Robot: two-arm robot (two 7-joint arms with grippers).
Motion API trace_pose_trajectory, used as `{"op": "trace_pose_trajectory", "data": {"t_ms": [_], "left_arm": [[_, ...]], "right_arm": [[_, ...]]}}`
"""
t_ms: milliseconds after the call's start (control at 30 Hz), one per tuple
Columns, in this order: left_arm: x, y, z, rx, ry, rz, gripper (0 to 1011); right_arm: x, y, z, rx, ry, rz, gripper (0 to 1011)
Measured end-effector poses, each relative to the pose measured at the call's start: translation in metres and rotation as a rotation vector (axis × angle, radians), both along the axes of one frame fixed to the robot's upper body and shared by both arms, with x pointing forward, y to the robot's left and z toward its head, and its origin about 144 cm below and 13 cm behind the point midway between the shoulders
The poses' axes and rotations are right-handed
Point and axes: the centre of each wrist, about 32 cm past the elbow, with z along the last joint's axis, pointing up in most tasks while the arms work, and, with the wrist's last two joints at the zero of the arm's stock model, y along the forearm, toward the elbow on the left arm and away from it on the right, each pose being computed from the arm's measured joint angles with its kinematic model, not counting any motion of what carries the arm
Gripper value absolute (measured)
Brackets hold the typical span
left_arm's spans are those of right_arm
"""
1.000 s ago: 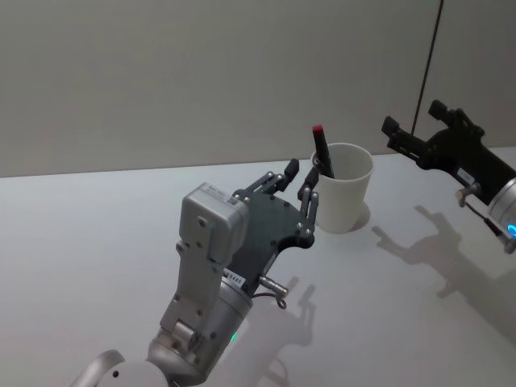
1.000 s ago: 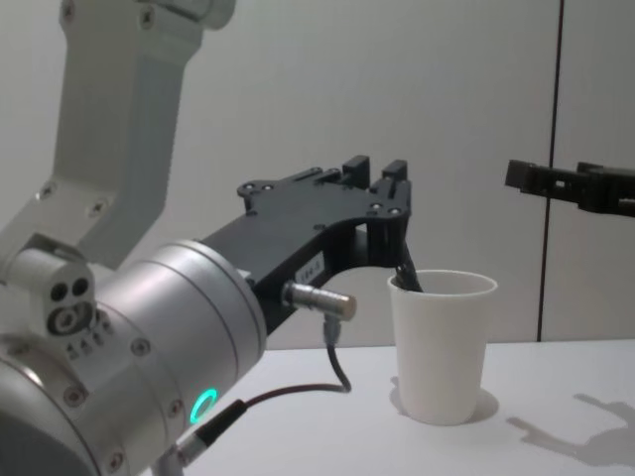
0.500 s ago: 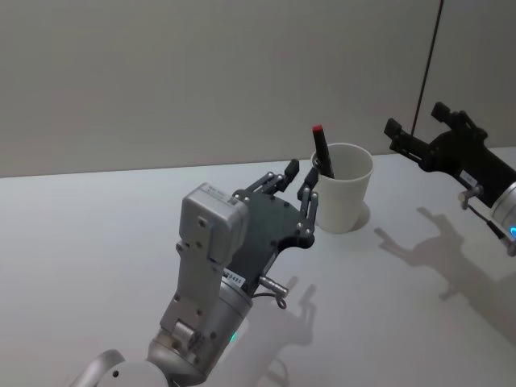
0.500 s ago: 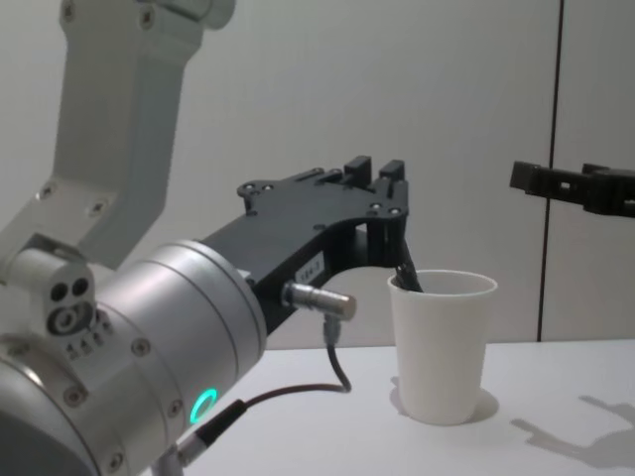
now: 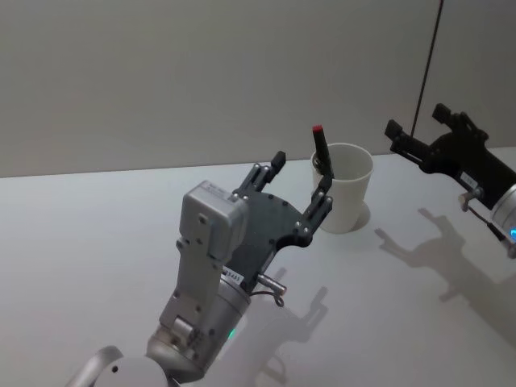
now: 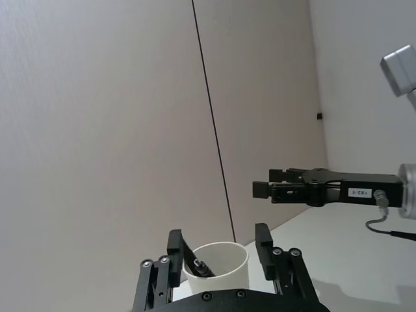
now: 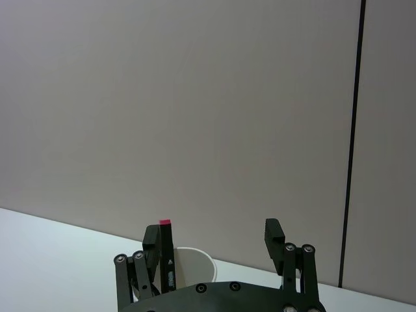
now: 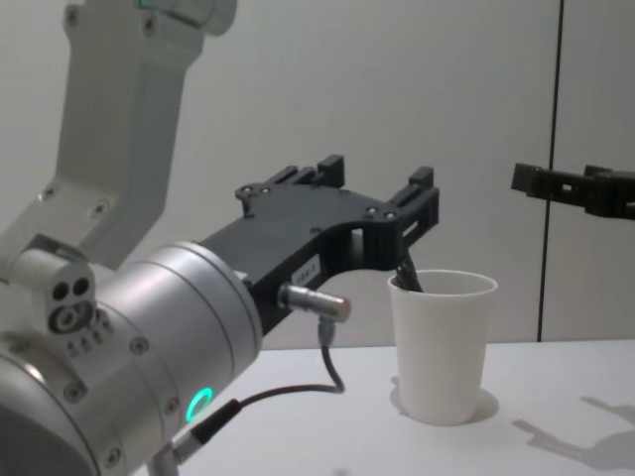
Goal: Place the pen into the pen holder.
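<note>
Left claw [image 5: 301,187] hangs just short of the pen holder [image 5: 344,187], its black fingers [image 5: 323,203] spread wide and gripping nothing, one finger close to the cup's near side and the other well off to the left. From the chest view that same left claw [image 8: 379,190] sits up around rim height, beside the pen holder [image 8: 441,347] rather than over it. The holder is a plain white paper cup, tapered toward its base, with a rolled rim and no print on it, standing upright on the pale grey table [image 5: 97,234] toward the far side. The pen [image 5: 322,153] is already in it: a dark barrel with a small red tip, leaning against the cup's left wall with its upper part poking above the rim. In the left wrist view the pen [image 6: 199,266] shows as a dark bar inside the cup mouth, partly covered by a finger, so how far down it reaches is hidden. Right claw [image 5: 419,135] is held in the air well off to the right of the cup, above the table, jaws apart and empty. A small white label sits on the left arm's wrist body [image 5: 232,278] and another on the right claw's housing [image 6: 359,192]; both carry dark characters I can't read. The right arm is cut off by the picture's edge just past its silver wrist.
</note>
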Motion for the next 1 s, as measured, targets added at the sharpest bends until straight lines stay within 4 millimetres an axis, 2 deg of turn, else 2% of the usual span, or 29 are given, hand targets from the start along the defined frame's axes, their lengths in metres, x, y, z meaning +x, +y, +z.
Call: {"op": "trace_pose_trajectory", "data": {"t_ms": [33, 100, 133, 233, 367, 633, 1000], "left_arm": [[0.002, 0.002, 0.0, 0.007, 0.004, 0.003, 715], [0.006, 0.004, 0.0, 0.018, 0.01, 0.008, 754], [0.008, 0.005, 0.0, 0.023, 0.014, 0.01, 810], [0.016, 0.011, 0.0, 0.048, 0.027, 0.024, 860], [0.031, 0.022, 0.001, 0.089, 0.05, 0.051, 993], [0.056, 0.042, 0.007, 0.157, 0.088, 0.107, 1001], [0.069, 0.053, 0.011, 0.188, 0.107, 0.138, 1001]], "right_arm": [[-0.002, 0.001, -0.001, -0.003, 0.0, -0.004, 1002], [-0.005, 0.003, -0.003, -0.009, 0.001, -0.012, 1002], [-0.006, 0.004, -0.004, -0.011, 0.001, -0.016, 1002], [-0.012, 0.007, -0.008, -0.022, 0.003, -0.032, 1001], [-0.021, 0.012, -0.013, -0.037, 0.005, -0.056, 1002], [-0.04, 0.021, -0.022, -0.07, 0.007, -0.113, 1002], [-0.063, 0.03, -0.031, -0.109, 0.009, -0.183, 1002]]}}
